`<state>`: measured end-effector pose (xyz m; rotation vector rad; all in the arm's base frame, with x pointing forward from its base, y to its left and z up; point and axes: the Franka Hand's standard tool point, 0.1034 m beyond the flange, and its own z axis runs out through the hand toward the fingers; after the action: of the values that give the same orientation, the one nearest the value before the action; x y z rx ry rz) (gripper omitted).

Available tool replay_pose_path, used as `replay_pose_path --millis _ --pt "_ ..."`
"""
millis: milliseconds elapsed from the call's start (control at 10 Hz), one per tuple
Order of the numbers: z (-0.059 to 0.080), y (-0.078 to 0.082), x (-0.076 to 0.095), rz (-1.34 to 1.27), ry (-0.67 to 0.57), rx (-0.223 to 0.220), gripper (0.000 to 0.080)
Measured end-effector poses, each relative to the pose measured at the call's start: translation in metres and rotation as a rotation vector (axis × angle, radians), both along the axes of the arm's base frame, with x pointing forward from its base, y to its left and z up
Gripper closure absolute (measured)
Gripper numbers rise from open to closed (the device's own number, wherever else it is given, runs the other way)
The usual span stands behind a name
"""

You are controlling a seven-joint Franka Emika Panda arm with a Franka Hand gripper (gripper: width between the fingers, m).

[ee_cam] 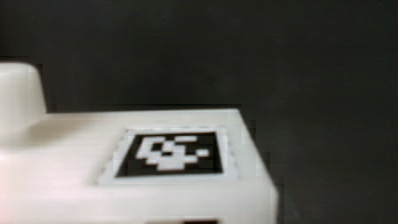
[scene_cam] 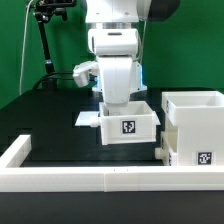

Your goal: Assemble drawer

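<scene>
Counted: one tall case [scene_cam: 196,128], one small tray [scene_cam: 127,120], one marker board [scene_cam: 89,118]. Tray just left of the case in the exterior view, right at the fingers [scene_cam: 120,100]. Finger state: impossible to tell. Black-and-white tag [ee_cam: 171,154] on the tray.

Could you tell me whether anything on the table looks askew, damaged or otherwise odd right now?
Nothing stands out: the tray at the gripper and the case to the exterior view's right both are upright and look intact.

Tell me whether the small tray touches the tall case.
Apart. The exterior view shows black table between the tray and the case.
</scene>
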<state>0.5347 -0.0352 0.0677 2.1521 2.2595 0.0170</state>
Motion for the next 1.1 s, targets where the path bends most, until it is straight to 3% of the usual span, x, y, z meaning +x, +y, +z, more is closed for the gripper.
replay_pose_path --millis 800,1100 --pt "-0.012 0.032 0.000 -0.072 0.019 0.022 0.0756" --pt "-0.013 0.033 -0.001 -0.082 0.022 0.022 0.0756"
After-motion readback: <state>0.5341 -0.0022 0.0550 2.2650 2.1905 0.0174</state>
